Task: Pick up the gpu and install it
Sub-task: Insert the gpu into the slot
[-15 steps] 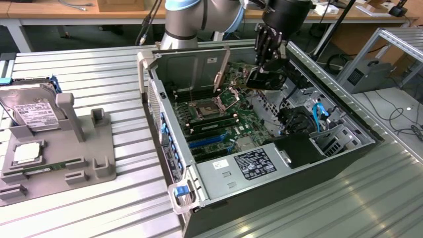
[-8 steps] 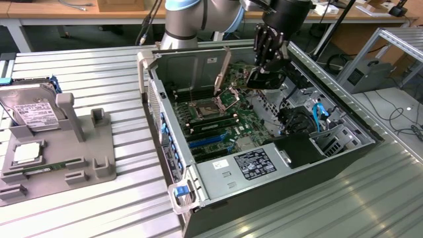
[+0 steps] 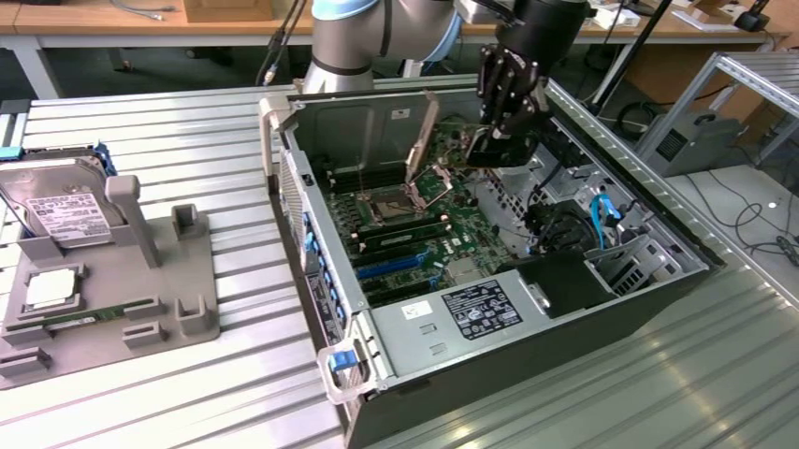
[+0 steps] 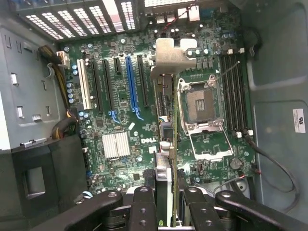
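The jaws clamp part-closed on the gpu (image 3: 422, 140) (image 4: 166, 96), held edge-on over the motherboard (image 4: 110, 120) beside the CPU socket (image 4: 199, 106), inside the open computer case (image 3: 374, 126) on the bench (image 3: 187, 393)

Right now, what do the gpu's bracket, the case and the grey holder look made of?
Bracket of the gpu: bare sheet metal, dull silver, folded edge.
Case: sheet metal too, grey with soft glare, punched vents.
Holder: probably plastic, flat matte grey, blocky moulded or printed shapes; can't be sure.
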Tool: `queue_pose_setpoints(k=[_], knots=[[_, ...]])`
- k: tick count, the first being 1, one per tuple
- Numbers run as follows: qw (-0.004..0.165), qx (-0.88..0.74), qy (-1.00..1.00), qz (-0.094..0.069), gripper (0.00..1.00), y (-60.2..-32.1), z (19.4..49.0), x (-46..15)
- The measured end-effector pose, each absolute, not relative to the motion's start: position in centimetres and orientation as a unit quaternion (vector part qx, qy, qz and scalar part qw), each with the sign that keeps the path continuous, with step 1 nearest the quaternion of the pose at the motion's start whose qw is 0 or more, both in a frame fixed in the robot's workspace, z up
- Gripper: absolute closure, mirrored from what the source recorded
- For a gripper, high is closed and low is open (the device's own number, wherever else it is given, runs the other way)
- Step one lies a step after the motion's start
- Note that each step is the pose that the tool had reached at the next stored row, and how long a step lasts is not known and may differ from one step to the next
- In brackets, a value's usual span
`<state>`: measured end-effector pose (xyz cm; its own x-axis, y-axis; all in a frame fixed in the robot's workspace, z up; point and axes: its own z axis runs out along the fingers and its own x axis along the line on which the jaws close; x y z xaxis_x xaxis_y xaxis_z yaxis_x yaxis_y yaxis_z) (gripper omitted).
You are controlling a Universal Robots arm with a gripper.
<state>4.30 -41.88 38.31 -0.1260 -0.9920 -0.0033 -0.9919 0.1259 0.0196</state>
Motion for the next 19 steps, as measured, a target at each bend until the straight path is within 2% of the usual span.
queue_pose_setpoints(k=[19], knots=[[0.006, 0.725, -0.688, -0.008, 0.73, -41.88, 38.3, 4.3]])
